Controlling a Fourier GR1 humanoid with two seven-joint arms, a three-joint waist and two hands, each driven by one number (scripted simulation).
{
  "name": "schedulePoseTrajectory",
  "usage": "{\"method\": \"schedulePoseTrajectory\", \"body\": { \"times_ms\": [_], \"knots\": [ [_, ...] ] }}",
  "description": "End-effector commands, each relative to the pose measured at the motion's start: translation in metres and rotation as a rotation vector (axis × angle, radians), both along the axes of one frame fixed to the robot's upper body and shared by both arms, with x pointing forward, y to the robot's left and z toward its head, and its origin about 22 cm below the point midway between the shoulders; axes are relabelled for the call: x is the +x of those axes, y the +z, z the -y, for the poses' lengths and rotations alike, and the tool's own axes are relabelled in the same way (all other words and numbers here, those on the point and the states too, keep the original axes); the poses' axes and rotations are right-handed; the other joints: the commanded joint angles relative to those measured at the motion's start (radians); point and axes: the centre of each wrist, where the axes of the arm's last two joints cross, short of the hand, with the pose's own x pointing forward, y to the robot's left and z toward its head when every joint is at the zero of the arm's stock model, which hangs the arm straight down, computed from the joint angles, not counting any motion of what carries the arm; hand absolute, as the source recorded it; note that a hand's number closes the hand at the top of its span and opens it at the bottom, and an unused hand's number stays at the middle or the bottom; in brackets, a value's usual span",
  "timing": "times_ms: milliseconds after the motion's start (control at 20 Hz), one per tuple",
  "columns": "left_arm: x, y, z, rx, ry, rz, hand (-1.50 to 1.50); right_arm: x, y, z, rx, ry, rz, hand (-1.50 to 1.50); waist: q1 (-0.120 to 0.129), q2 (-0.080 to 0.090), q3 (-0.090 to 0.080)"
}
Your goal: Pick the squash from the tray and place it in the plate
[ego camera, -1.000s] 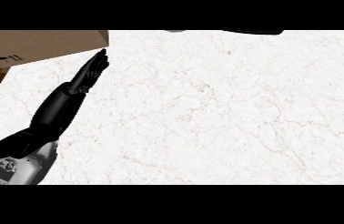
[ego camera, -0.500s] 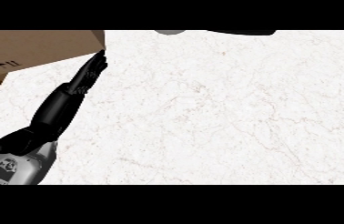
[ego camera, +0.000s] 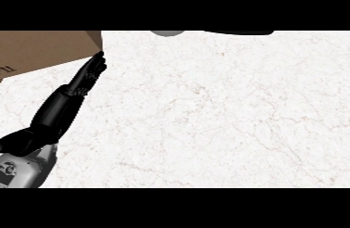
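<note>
left hand (ego camera: 71,95) comes in from the lower left of the frame, its black fingers (ego camera: 94,67) straight and close together, pointing up and to the right, with nothing in them. the fingertips sit at the lower right corner of a brown cardboard box in the upper left of the frame; whether they touch it cannot be told. its grey forearm (ego camera: 24,169) shows at the lower left edge. no squash shows in this view. a grey rounded shape (ego camera: 167,33) and a dark shape (ego camera: 239,32) are cut off at the upper edge. white marbled counter (ego camera: 219,116) fills the rest.
</note>
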Motion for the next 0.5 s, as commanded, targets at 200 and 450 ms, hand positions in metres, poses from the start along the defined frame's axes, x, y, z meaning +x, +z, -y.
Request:
{"method": "schedulePoseTrajectory", "body": {
  "times_ms": [200, 450],
  "knots": [
    [-0.002, -0.003, 0.008, -0.001, -0.038, -0.013, 0.0, -0.007, -0.028, 0.002, -0.184, -0.227, 0.049, -1.5, 0.034, 0.002, -0.007],
    [-0.001, 0.002, 0.01, 0.008, -0.061, -0.001, 0.0, -0.019, -0.009, 0.005, -0.359, -0.218, 0.055, -1.5, 0.089, 0.003, -0.012]
  ]
}}
